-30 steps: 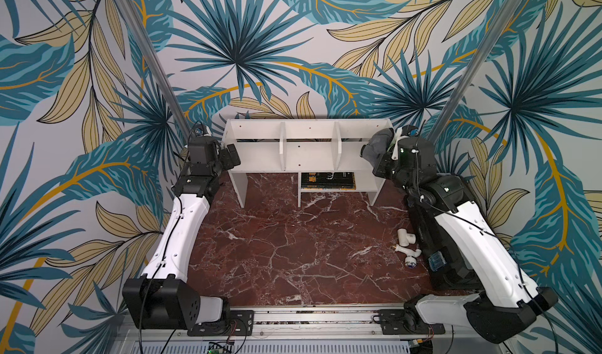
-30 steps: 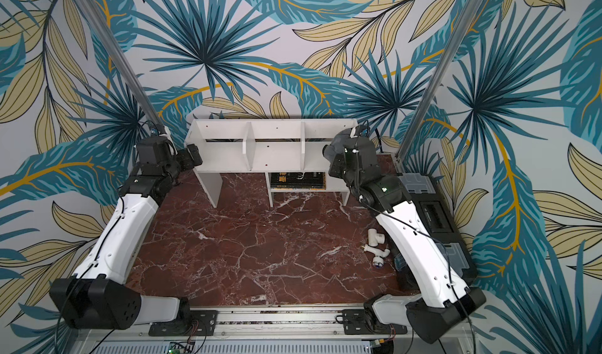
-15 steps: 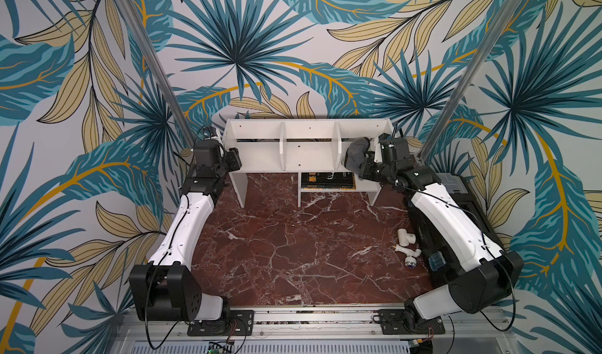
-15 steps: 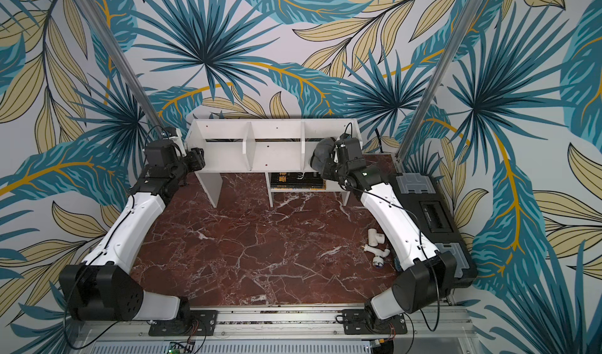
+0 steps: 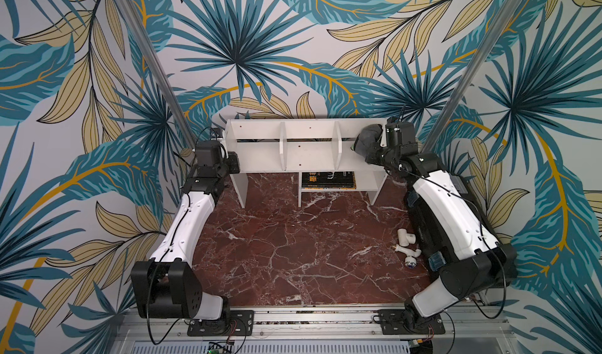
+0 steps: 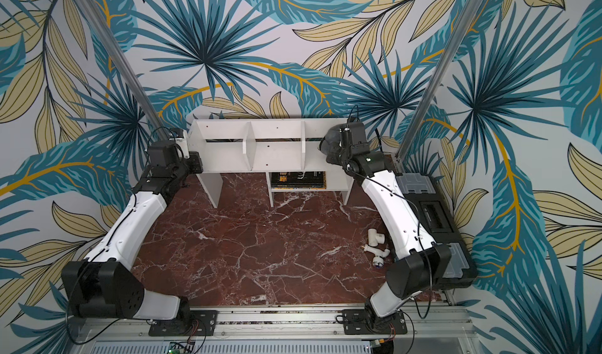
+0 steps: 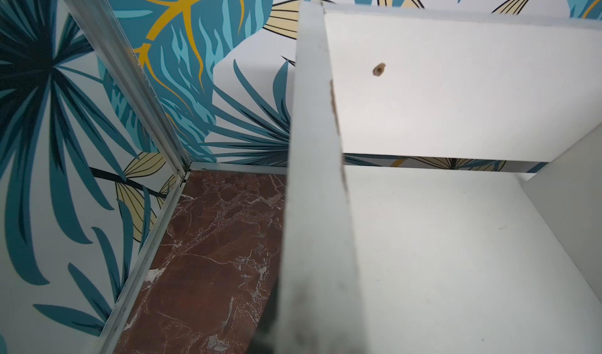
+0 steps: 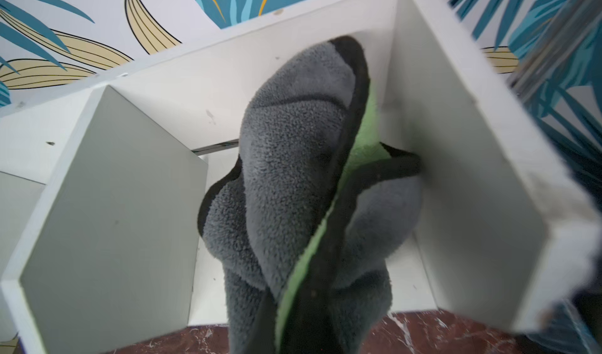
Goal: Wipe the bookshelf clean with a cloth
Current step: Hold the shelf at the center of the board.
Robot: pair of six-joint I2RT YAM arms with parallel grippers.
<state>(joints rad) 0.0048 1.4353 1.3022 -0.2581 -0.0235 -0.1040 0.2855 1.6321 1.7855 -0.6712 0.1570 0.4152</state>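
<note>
Leafy wallpaper (image 5: pixel 234 43); left end effector (image 5: pixel 233 163) clamps bookshelf (image 5: pixel 309 153) (end panel (image 7: pixel 314 173)), right end effector (image 5: pixel 377 147) clutches cloth (image 8: pixel 293 140).

I can't read anything here. The flat black item (image 5: pixel 327 179) in the lower cubby of the bookshelf (image 5: pixel 311 150) carries yellow and white print, seen in both top views, but it is too small to make out.

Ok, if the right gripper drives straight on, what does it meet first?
The cloth bunched in the right gripper leads, so it would press into the bookshelf first: likely the right end compartment's back board, near the end panel it seems to touch. Depth behind the cloth is hidden.
</note>
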